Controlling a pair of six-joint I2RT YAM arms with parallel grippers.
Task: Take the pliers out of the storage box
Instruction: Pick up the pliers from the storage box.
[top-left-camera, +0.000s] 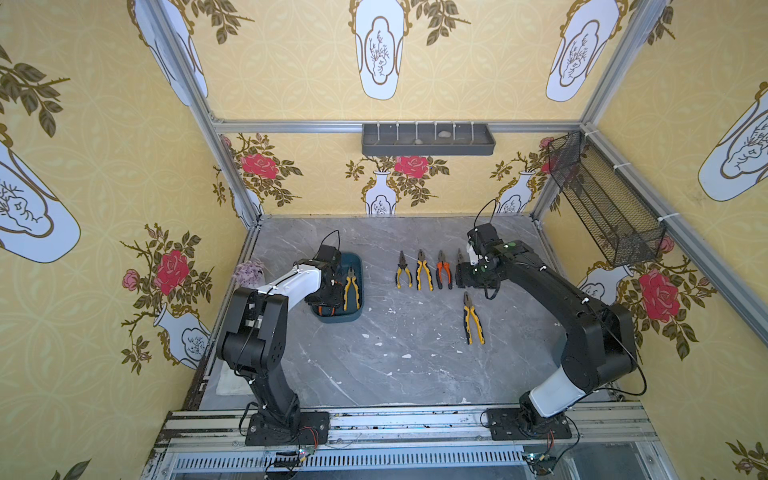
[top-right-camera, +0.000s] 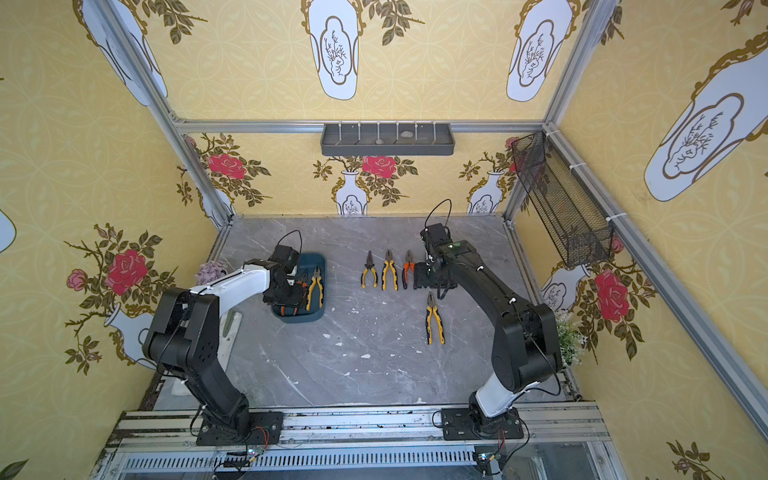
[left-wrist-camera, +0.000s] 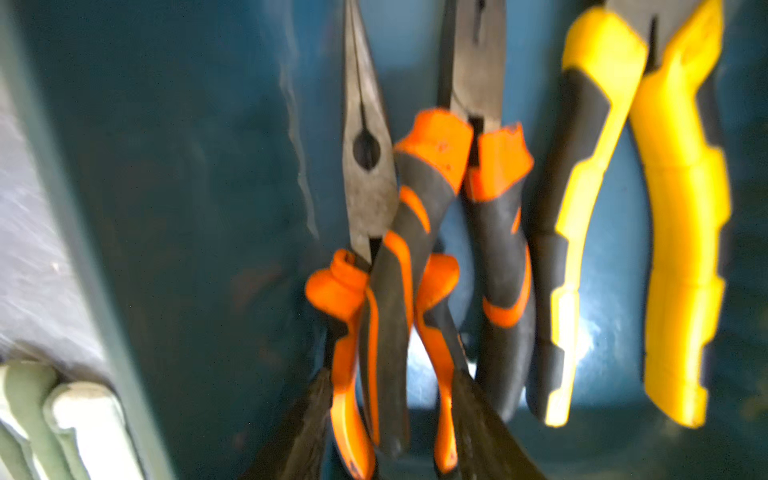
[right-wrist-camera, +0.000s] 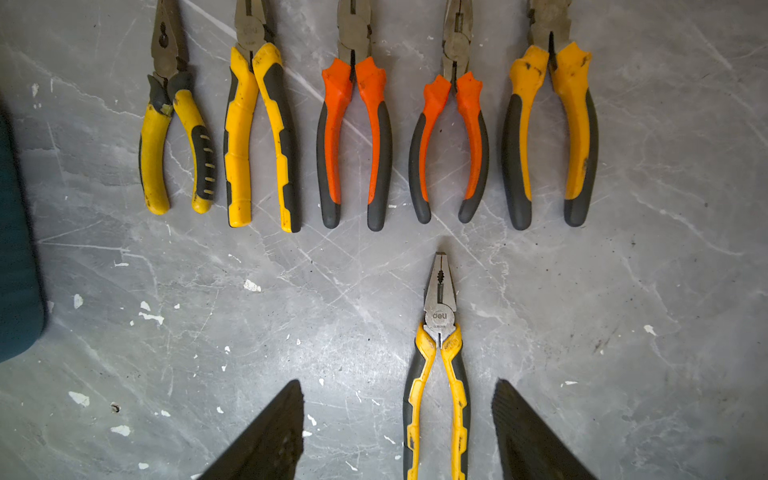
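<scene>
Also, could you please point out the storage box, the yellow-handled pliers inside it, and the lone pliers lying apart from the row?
storage box (top-left-camera: 337, 318): a top view, on its near wall.
yellow-handled pliers (top-left-camera: 351, 282): a top view, where the handles meet the head.
lone pliers (right-wrist-camera: 439, 318): right wrist view, on the pivot joint.

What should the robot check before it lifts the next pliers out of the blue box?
1. Left gripper straddles the handles of the long-nose orange pliers: ok.
2. Grip is firm: cannot tell, the wrist picture is blurred.
3. Only one tool sits between the fingers: not ok, a handle of the second orange pliers crosses in there too.
4. Yellow pliers lie off to the side in the storage box: ok.
5. Right gripper is open, holds nothing and is away from the box: ok.
6. Bare table is left for setting it down: ok.
</scene>
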